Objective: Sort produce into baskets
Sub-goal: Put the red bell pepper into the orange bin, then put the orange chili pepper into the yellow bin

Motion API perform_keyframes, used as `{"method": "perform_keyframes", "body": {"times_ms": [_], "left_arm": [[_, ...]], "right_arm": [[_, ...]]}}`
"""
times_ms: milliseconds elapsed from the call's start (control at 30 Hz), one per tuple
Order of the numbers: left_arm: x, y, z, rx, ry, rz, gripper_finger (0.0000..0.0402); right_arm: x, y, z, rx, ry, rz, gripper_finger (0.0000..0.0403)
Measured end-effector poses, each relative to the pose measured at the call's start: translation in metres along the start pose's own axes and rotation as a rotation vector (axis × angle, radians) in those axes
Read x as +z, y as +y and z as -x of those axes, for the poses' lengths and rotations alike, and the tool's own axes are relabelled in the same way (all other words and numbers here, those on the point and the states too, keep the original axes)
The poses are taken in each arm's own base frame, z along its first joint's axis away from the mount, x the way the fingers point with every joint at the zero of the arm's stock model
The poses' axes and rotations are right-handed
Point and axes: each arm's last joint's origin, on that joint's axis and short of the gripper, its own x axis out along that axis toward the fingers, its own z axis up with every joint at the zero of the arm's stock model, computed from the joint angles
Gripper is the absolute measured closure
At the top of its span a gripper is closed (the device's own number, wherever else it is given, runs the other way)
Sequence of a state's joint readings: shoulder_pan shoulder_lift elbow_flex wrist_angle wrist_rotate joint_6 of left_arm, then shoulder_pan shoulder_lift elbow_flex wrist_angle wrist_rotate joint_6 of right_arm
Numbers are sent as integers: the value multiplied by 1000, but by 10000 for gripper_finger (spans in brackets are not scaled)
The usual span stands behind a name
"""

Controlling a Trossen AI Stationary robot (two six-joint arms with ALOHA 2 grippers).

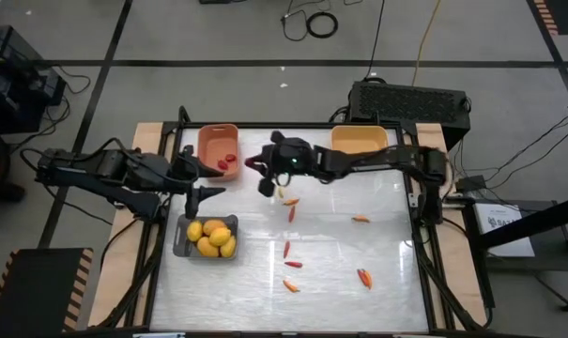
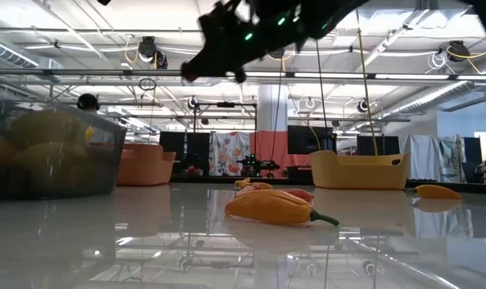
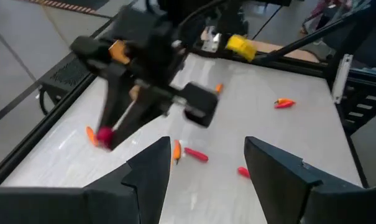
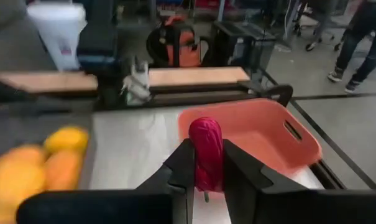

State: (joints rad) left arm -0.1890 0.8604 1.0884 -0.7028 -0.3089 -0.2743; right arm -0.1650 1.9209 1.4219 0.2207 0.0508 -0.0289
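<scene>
Worktop (image 1: 377,272): white, glossy, framed in black rails. Right arm reaches across it toward the salmon basket (image 1: 218,150) at the far left corner. Yellow basket (image 1: 359,139) sits at the far edge, right of centre. Grey basket (image 1: 207,237) at the left side holds five yellow fruits (image 1: 213,238). Salmon basket holds a few dark red pieces (image 1: 227,161). Left arm waits between the grey and salmon baskets; left hand (image 1: 211,178) with fingers set wide, holding nothing. Right hand (image 4: 207,167) clamped on one dark red piece (image 4: 207,152), raised above the worktop beside the salmon basket's right edge. Orange peppers (image 1: 290,264) lie scattered over the middle of the worktop, well apart from every basket.
</scene>
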Motion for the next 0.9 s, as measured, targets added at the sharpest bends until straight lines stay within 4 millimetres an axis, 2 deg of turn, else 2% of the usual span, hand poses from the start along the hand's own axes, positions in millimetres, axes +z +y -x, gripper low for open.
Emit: {"method": "perform_keyframes", "body": {"times_ms": [300,467,667,900], "left_arm": [[-6,3,0,68,52,49,189],[-7,3,0,69,54,87,189],[-8,4,0,73,63,111,189],[-9,4,0,79,77,129,189]], "right_arm": [[-8,-20,-87,-47,-47,-55,347],[-13,-26,-119,-57,32,-153,332],[-10,-29,-131,-74,100,-164,286],[2,-31,-123,-73,136,-186,236]]}}
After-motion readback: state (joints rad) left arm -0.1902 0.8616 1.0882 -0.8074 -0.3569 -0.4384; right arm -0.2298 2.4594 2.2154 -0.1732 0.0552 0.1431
